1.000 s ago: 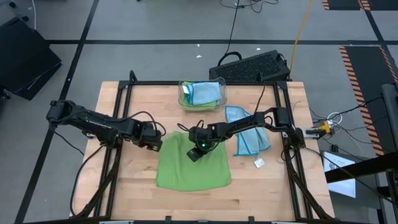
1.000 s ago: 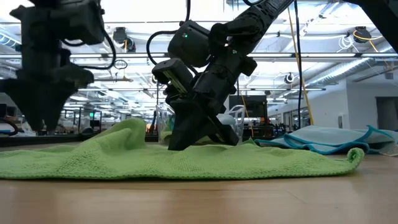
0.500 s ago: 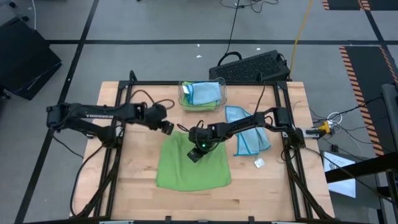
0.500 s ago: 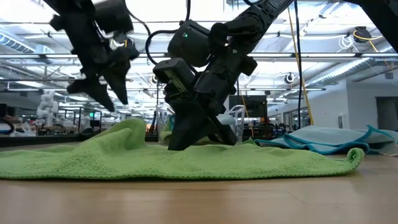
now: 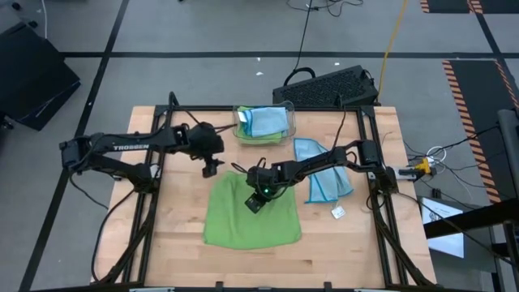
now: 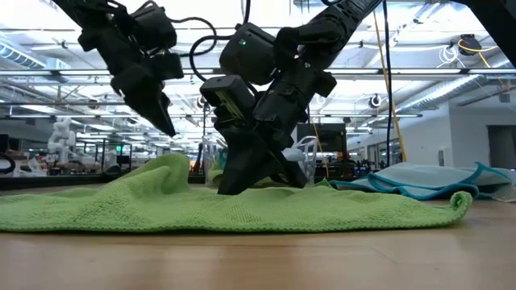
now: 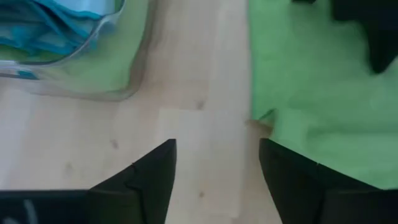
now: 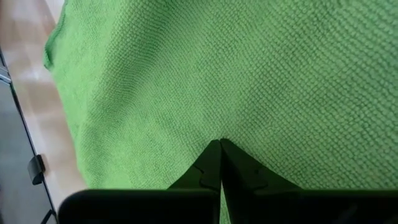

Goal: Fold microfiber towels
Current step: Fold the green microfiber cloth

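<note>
The left arm carries the white word TROSSEN. Its left hand (image 5: 209,166), fingers apart and holding nothing, has moved from the green towel's (image 5: 251,215) left edge to the far-left corner. The right hand (image 5: 255,201), clenched shut, presses the nubby green towel, spread flat mid-counter (image 5: 178,243). A blue towel (image 5: 324,174) lies right; more towels sit in the clear bin (image 5: 263,126).
</note>
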`<action>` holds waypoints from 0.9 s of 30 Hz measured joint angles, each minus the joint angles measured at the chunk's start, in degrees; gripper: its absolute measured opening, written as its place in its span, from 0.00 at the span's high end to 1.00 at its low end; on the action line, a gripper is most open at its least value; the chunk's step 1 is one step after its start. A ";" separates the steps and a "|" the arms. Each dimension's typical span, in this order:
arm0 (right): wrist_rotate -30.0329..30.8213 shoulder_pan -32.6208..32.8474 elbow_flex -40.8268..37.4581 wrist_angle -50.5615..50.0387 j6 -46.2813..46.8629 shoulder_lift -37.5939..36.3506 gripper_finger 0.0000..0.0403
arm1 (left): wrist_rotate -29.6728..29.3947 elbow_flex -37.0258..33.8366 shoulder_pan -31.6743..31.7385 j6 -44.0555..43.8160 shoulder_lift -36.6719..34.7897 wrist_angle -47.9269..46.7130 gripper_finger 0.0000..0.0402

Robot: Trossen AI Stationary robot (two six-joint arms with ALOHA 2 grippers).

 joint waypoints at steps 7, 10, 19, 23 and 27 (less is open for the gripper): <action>0.42 0.00 0.06 -0.24 0.00 -0.01 1.00 | 1.24 0.00 -0.97 2.99 4.53 0.60 0.51; 0.61 0.00 0.07 -0.23 -0.05 -0.01 1.00 | -0.32 -0.02 -0.17 -9.04 6.46 3.26 0.49; 1.69 0.04 0.07 -0.11 0.20 -0.03 1.00 | 5.00 0.04 1.34 -40.95 11.82 9.03 0.46; 1.72 0.04 0.07 0.07 0.10 -0.03 1.00 | 5.22 -0.01 0.21 -47.59 15.44 9.44 0.45; 1.74 0.04 0.07 0.15 0.10 -0.05 1.00 | 6.82 -0.02 -0.46 -53.02 17.62 9.40 0.45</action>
